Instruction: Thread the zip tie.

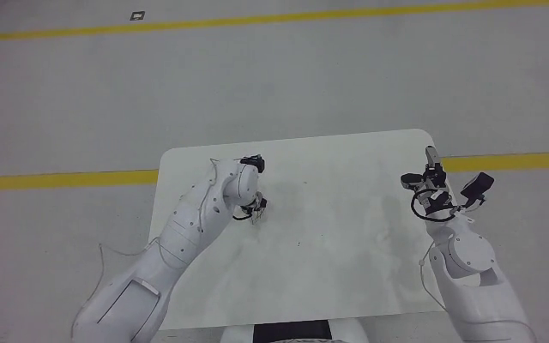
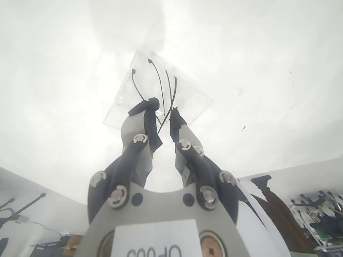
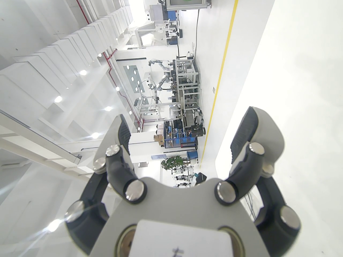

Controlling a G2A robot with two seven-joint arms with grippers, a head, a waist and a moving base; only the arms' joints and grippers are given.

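While a clear tray (image 2: pixel 190 91) holds zip ties (image 2: pixel 161 88), left end effector (image 2: pixel 163 109) stands slightly open and right end effector (image 3: pixel 185 116) stands wide open.

Black zip ties (image 2: pixel 160 84) on a clear tray (image 2: pixel 193 94), white surface (image 1: pixel 343 240), grey floor (image 1: pixel 257 86) with yellow stripes (image 1: pixel 257 19).

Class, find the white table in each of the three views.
Top view: white table, centre of picture.
Left wrist view: surface under the clear tray, beyond the left gripper.
Right wrist view: probably the pale expanse beyond the right gripper.
Shared: yellow floor line, top and right wrist views.
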